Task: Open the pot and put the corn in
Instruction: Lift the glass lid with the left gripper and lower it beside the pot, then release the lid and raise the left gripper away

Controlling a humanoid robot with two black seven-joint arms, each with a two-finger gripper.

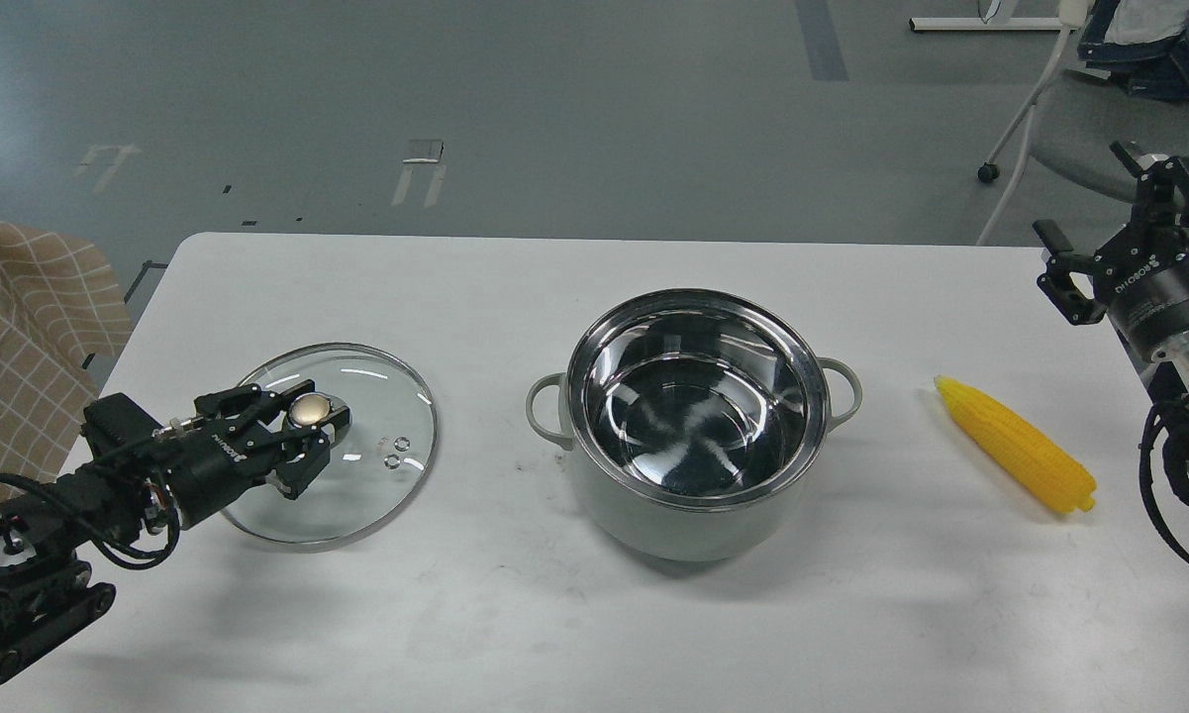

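The pot [695, 531] stands open in the middle of the white table, its shiny steel inside empty. The corn [1016, 446] lies on the table to the pot's right, pointed end toward the back. My left gripper [297, 432] is shut on the gold knob [307, 409] of the glass lid [376, 485]. It holds the lid low over the table, left of the pot, and I cannot tell whether the lid touches the table. My right gripper [1095, 216] is open and empty, raised beyond the table's right edge, behind and to the right of the corn.
A checked beige cloth [20, 327] hangs off the table's left edge. A chair [1099, 119] stands on the floor at the back right. The white table [594, 634] runs on toward me in front of the pot.
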